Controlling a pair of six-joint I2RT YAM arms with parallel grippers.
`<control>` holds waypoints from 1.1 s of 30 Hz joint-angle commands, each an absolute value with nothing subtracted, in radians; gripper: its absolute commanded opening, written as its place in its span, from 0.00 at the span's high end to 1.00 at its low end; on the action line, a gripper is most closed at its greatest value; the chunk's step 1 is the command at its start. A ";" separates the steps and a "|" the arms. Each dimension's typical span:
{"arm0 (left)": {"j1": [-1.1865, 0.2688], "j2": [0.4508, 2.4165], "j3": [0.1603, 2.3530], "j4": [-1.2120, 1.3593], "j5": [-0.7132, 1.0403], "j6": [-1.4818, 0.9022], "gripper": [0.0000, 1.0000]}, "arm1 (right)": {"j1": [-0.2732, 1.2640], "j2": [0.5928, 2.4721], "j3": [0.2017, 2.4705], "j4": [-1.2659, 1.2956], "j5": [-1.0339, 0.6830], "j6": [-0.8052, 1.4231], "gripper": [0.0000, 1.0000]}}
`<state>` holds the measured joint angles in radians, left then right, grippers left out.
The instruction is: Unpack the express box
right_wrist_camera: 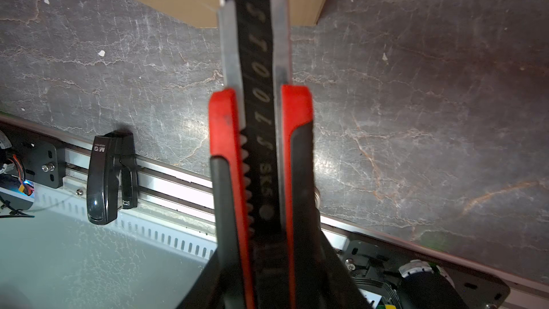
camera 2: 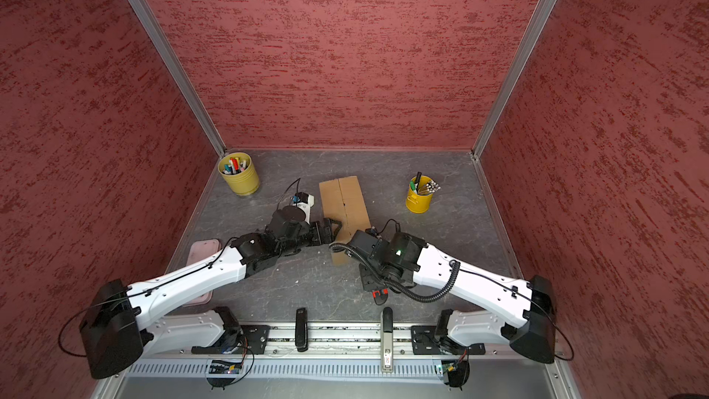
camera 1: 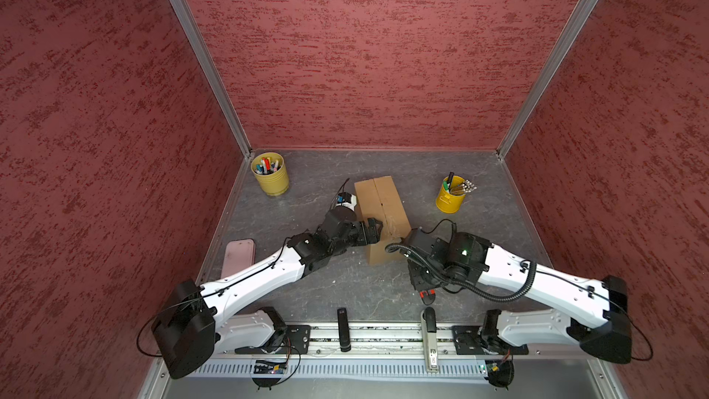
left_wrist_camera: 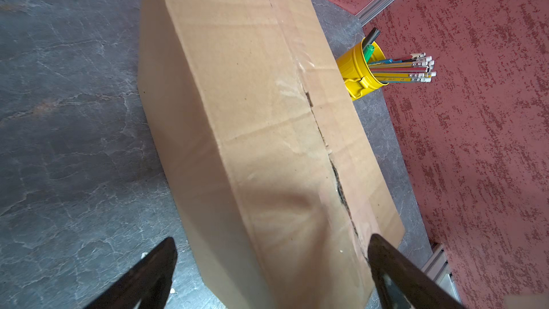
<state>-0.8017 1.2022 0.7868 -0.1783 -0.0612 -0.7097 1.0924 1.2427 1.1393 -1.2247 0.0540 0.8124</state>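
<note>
At tabletop (camera 1: 326,293) centre, express box (camera 1: 380,205) sits w/ flaps down, seam partly split. L gripper (left_wrist_camera: 271,240) gapes wide, straddling its near edge; R gripper (right_wrist_camera: 267,274) clamps red-black utility knife (right_wrist_camera: 261,144), blade toward box.

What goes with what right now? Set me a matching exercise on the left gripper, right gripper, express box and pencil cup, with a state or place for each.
Things:
1 left gripper
2 right gripper
3 express box
4 pencil cup

States or places:
A flaps down, centre seam partly split
B open, at the box's near end
C right of the box in both top views
D shut on the utility knife

Pairs: 1-B, 2-D, 3-A, 4-C
</note>
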 commanded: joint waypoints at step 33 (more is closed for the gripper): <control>-0.813 1.192 0.783 -0.152 -0.065 -0.716 0.00 | 1.101 1.216 1.126 -1.221 0.061 0.838 0.97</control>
